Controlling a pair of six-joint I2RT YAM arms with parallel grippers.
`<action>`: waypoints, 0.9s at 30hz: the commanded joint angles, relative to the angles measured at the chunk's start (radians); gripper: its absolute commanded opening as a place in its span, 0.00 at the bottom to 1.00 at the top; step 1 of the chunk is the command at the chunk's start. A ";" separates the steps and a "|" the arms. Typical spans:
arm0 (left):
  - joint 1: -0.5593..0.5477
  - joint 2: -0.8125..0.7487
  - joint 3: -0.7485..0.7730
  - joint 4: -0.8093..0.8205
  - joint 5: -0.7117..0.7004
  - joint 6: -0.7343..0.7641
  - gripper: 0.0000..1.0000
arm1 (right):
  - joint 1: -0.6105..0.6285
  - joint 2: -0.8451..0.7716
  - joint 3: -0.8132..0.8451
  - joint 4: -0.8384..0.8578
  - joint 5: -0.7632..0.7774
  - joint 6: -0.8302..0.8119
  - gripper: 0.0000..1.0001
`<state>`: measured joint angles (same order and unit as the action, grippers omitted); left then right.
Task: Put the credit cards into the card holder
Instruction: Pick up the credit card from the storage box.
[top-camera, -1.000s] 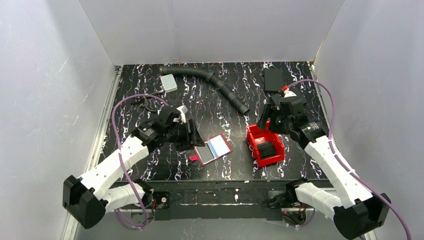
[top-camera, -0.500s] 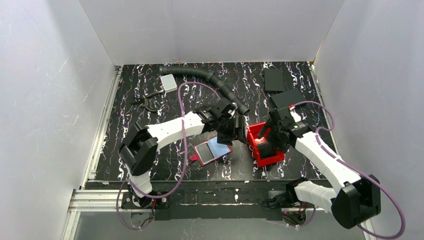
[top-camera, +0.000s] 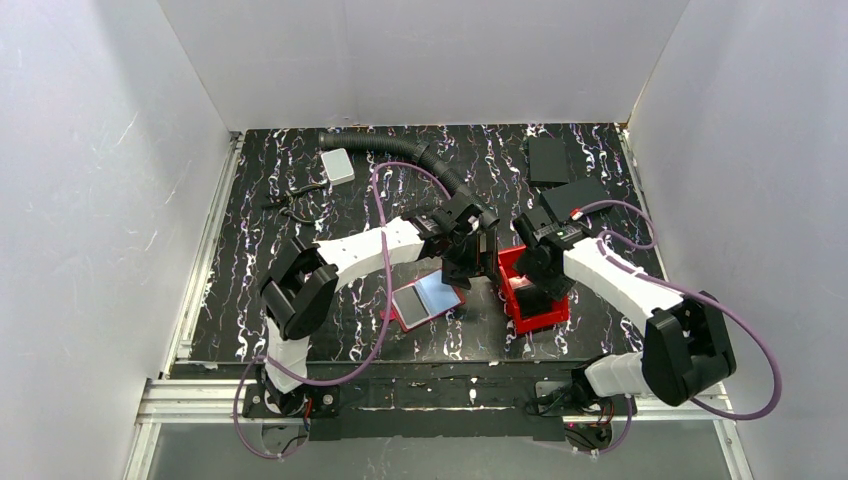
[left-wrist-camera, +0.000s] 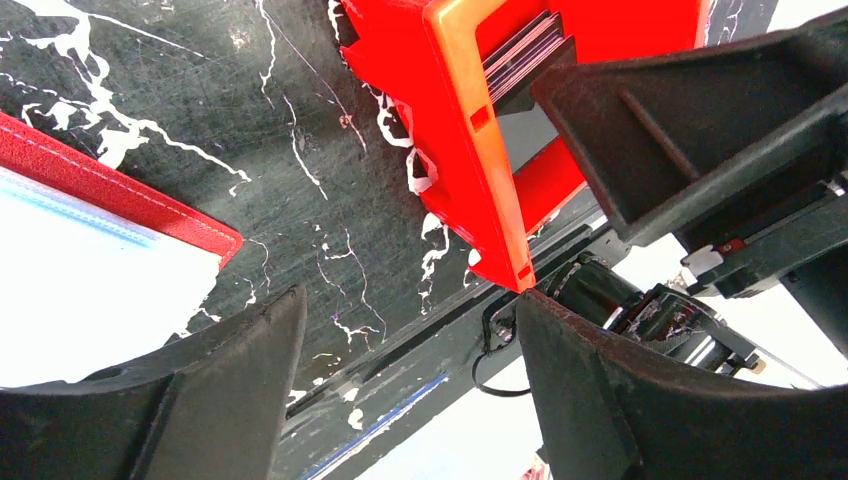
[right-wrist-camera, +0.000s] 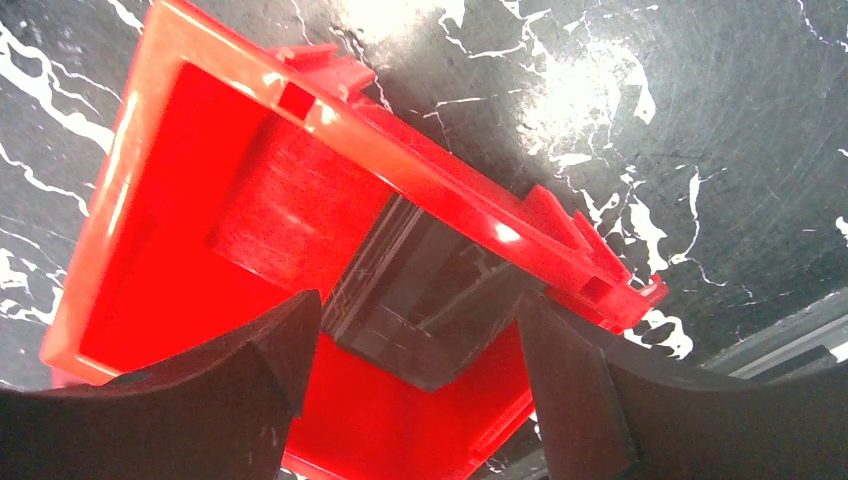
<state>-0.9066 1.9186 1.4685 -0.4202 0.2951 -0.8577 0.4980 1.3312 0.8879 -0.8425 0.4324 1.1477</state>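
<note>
Card holder (top-camera: 407, 312) flat, long axis diagonal

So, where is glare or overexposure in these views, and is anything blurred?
Left wrist: the card holder's pale inside is washed out to white, and the red bin rim looks orange. Right wrist: bright glare on the table and on the bin rim. Top external: evenly lit, sharp.

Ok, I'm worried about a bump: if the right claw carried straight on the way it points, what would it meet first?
Most likely the dark stack lying in the red bin: the open right claw points down into the bin, centred on that stack. How far above it sits is unclear.
</note>
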 joint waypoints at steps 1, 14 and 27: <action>-0.003 -0.050 -0.005 -0.022 -0.005 0.013 0.75 | 0.004 0.031 0.048 -0.008 0.056 0.079 0.79; -0.003 -0.165 -0.078 -0.031 -0.034 0.040 0.75 | 0.010 0.096 -0.031 0.055 0.035 0.197 0.78; -0.002 -0.204 -0.084 -0.063 -0.049 0.081 0.77 | 0.013 0.154 -0.091 0.108 0.058 0.254 0.67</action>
<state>-0.9066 1.7851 1.3975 -0.4458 0.2687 -0.8043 0.5110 1.4395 0.8246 -0.7639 0.4698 1.3563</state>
